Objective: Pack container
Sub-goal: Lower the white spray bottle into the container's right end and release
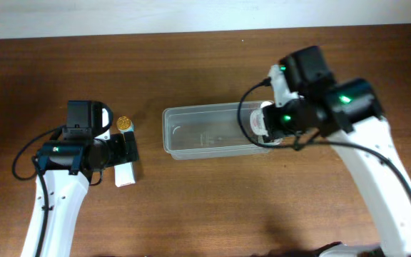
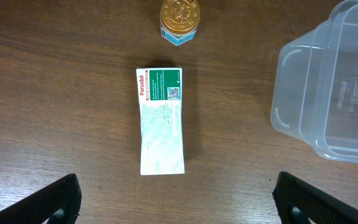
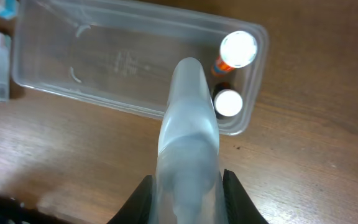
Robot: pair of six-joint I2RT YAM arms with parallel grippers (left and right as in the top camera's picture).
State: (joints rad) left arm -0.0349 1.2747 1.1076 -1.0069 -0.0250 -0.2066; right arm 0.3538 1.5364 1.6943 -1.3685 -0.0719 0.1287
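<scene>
Right jaws — translucent bottle (image 3: 188, 137) between — over container (image 3: 104, 68)

One camera looks down from high up. Two wrist cameras look down from closer. All see the container (image 1: 198, 135).

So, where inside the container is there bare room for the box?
The container floor is bare from the end nearest the box to past the middle. The far end is crowded: two white-capped bottles stand there, and the right hand holds a clear bottle over it.
</scene>
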